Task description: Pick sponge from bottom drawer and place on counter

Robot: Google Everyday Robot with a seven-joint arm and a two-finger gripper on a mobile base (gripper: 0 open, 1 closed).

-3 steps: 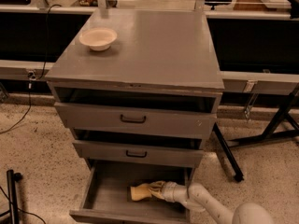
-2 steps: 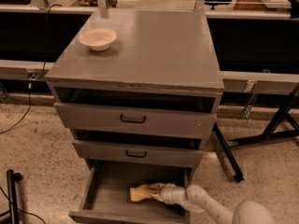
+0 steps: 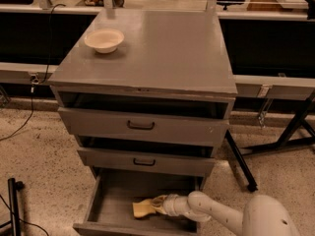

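Note:
The sponge [image 3: 142,209] is a pale yellow-tan block lying on the floor of the open bottom drawer [image 3: 106,205], near its front middle. My gripper [image 3: 158,204] reaches into that drawer from the right and sits at the sponge's right end, touching it. The white arm [image 3: 216,214] runs off to the lower right. The counter [image 3: 167,48] is the flat grey top of the cabinet, well above the gripper.
A cream round bowl [image 3: 104,39] stands on the counter's back left. The two upper drawers [image 3: 142,127] are partly pulled out and overhang the bottom drawer. A long bench with dark panels [image 3: 268,43] runs behind. A black stand leg [image 3: 241,163] is at the right.
My gripper has crept slightly left and lower in the bottom drawer, closer onto the sponge. The sponge has shifted with it, left and towards the drawer's front.

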